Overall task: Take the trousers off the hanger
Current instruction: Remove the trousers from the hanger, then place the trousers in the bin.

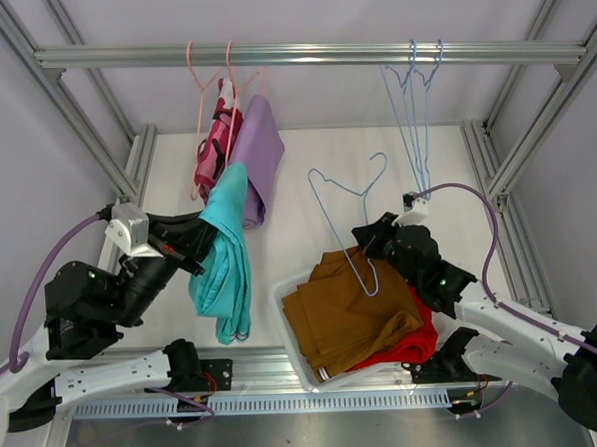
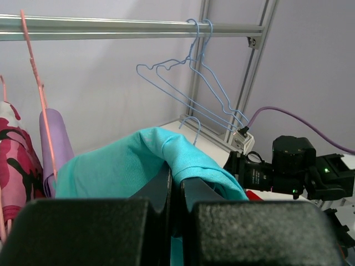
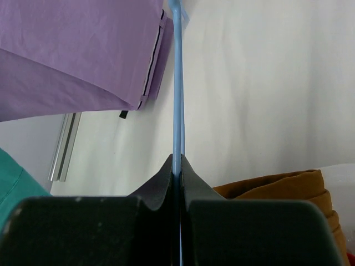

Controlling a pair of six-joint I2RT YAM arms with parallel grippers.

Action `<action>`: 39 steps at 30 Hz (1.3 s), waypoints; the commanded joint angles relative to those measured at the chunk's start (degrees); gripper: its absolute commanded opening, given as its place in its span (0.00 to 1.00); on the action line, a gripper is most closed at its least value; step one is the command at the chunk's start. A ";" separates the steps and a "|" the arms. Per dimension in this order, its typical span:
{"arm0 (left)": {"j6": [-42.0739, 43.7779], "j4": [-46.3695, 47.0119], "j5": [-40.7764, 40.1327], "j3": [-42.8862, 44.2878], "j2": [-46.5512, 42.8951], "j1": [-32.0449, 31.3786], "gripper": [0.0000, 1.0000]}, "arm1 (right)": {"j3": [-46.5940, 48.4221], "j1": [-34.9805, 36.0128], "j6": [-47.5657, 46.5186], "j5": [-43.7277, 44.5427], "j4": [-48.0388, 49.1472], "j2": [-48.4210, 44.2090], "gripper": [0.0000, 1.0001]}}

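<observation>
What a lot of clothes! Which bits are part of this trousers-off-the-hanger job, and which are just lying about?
Part of the job: teal trousers in the left end effector; blue hanger in the right end effector; lilac trousers and camouflage trousers hanging; mustard trousers and red trousers in the white bin.

Just lying about: two empty blue hangers; rail.

An aluminium rail (image 1: 320, 54) spans the frame, with slanted struts (image 1: 72, 105) at either side; beneath lies a white table (image 1: 315, 153). A white bin (image 1: 279, 290) sits near the table's front edge; a slotted strip (image 1: 288, 399) runs along that edge.
</observation>
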 commanded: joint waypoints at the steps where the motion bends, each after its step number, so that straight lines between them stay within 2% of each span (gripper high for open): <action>1: -1.01 6.23 3.86 -0.07 0.02 -0.21 0.01 | -0.09 -0.16 -0.83 0.74 3.04 -0.15 0.00; 5: -3.47 5.53 7.29 -0.69 4.15 -0.20 0.01 | 2.10 0.45 -2.76 0.56 1.90 -1.72 0.00; 9: -4.79 5.09 10.28 -1.30 7.93 -0.29 0.01 | 7.28 0.81 -5.58 1.61 -4.67 -4.10 0.00; 15: -5.41 7.11 9.76 -4.12 11.36 -2.66 0.01 | 14.93 0.81 -10.06 3.19 -12.59 -7.79 0.00; 36: -6.99 6.32 14.50 -2.36 30.77 -14.87 0.01 | 22.41 0.02 -14.28 3.90 -19.19 -9.81 0.00; 37: -6.73 5.89 14.33 -2.27 31.83 -15.40 0.04 | 22.58 -0.07 -14.46 3.81 -19.28 -9.81 0.00; 38: -6.64 5.62 14.15 -2.01 32.63 -16.02 0.12 | 22.58 -0.07 -14.63 3.90 -19.29 -9.81 0.00; 39: -6.38 5.27 14.15 -1.66 34.38 -17.24 0.53 | 22.67 -0.25 -14.63 3.90 -19.55 -9.81 0.00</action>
